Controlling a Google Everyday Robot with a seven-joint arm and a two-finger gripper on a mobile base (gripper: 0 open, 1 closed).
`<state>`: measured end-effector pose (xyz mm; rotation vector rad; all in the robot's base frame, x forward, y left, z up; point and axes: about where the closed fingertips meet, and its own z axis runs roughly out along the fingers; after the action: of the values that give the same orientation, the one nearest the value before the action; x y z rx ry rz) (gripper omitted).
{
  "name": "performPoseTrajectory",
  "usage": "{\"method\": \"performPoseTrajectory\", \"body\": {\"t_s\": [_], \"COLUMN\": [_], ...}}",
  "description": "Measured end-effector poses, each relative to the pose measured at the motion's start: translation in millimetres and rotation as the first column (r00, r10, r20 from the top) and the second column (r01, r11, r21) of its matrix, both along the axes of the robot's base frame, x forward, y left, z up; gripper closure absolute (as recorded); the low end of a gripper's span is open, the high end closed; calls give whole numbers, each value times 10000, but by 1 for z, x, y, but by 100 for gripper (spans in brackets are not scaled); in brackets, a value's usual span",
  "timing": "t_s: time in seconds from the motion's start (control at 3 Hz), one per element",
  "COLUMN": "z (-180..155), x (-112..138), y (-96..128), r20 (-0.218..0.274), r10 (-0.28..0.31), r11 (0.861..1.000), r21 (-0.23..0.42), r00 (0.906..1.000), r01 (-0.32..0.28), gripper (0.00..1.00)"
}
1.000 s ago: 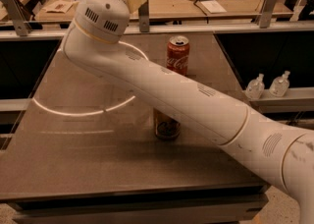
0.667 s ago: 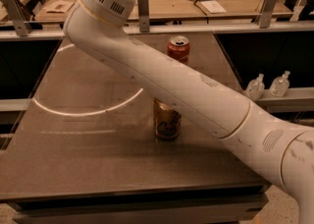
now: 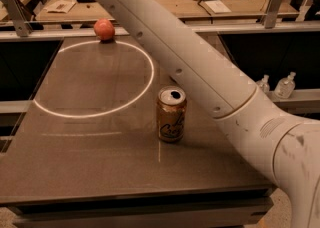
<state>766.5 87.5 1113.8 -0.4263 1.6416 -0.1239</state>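
The dark matte table (image 3: pixel 75 172) holds 2 shiny cylindrical cans, 1 at centre and 1 hidden behind the arm, and 1 round pink fruit (image 3: pixel 104 29) at 11 o'clock. The gripper is out of view beyond 12 o'clock, so I cannot tell its state.

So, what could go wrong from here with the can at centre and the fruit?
The hand is out of view, past the top edge. The arm passes close by the open can; a low sweep could tip it. The round fruit sits at the far edge of the table and might roll off if bumped.

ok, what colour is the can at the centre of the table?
Can is golden-brown with script lettering, silver top; camera view. Tool out of frame, past the top edge.
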Motion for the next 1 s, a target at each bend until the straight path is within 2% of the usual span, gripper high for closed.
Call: {"method": "performPoseTrajectory", "body": {"t_s": [0.33, 0.67, 1.0], "z": [1, -15, -20], "x": [17, 28, 28], "y": [2, 2, 6], "r20": [-1007, -2173, -2314], "r10": [555, 1287, 1739], "r11": [9984, 9899, 9774], "r21": [-10, -302, -785], "r00": [9934, 9676, 9572], "r01": [-559, -1385, -1965], "gripper": [0, 0, 0]}}
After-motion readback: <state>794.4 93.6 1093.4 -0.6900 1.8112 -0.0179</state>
